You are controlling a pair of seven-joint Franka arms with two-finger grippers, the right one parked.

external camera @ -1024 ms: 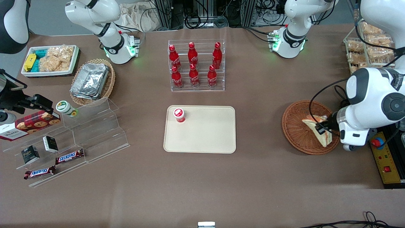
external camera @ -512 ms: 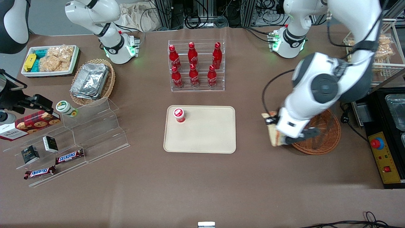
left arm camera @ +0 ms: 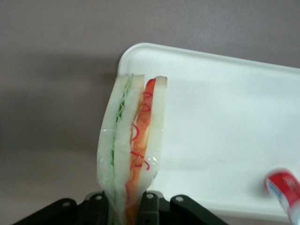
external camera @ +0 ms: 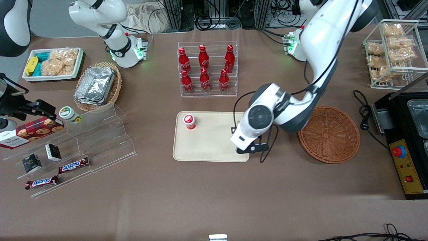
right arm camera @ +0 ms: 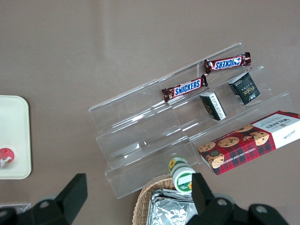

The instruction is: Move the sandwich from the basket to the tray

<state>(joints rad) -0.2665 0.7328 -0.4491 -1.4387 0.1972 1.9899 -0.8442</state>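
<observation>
My left gripper (left arm camera: 126, 207) is shut on the sandwich (left arm camera: 133, 136), a wrapped wedge of white bread with green, red and orange layers, held on edge. It hangs above the corner of the cream tray (left arm camera: 225, 122). In the front view the arm's wrist (external camera: 254, 123) hovers over the tray (external camera: 214, 147) at the edge nearest the basket and hides the sandwich. The round reddish-brown basket (external camera: 329, 134) lies beside the tray toward the working arm's end, with nothing in it. A red-capped bottle (external camera: 189, 121) stands on the tray, toward the parked arm's end.
A clear rack of red bottles (external camera: 207, 68) stands farther from the front camera than the tray. A stepped acrylic shelf (external camera: 97, 134) with snacks lies toward the parked arm's end. A wire rack of packets (external camera: 394, 50) and a control box (external camera: 408, 167) sit past the basket.
The left arm lifted the sandwich out of the basket and carried it sideways to above the tray's edge. The basket now holds nothing.
</observation>
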